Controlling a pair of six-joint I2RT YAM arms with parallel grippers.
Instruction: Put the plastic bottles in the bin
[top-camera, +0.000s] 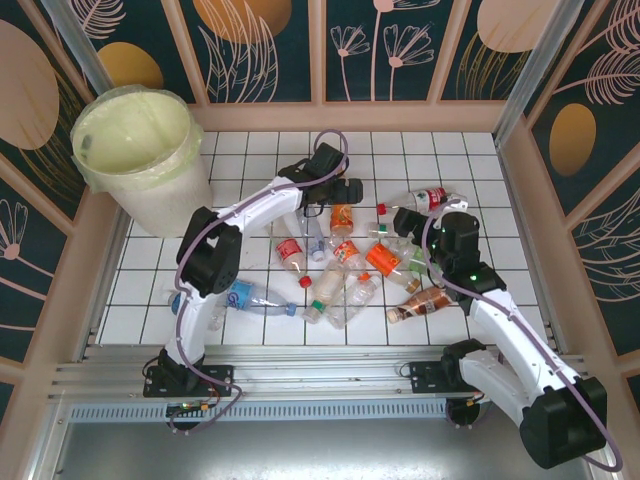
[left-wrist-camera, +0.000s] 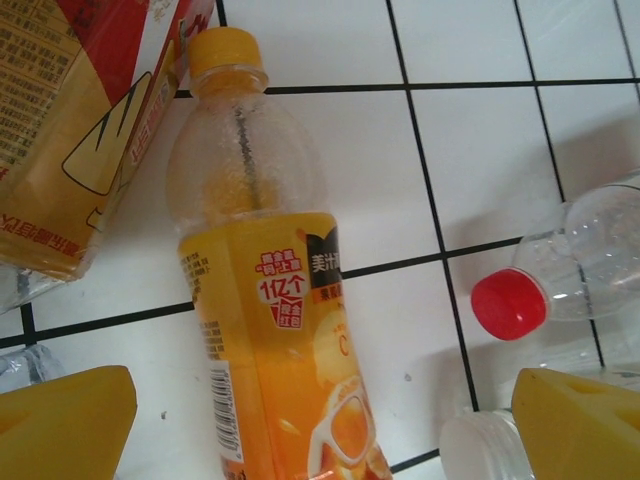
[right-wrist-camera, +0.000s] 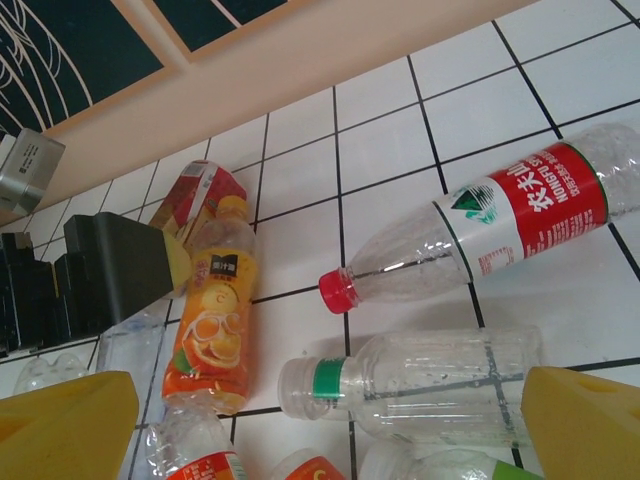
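Left arm outstretched, left gripper (left-wrist-camera: 320, 425) spread above orange bottle (left-wrist-camera: 270, 330); right gripper (right-wrist-camera: 325, 425) raised, jaws wide

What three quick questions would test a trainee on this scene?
1. True or false: the left pincer is open, and the orange bottle below it lies ungripped.
2. In the top view, where does the bin stand? A far left; B far right; C between the arm bases.
3. Short answer: what colour is the cap of the red-label bottle ahead of the right pincer?
Key: 1 true; 2 A; 3 red.
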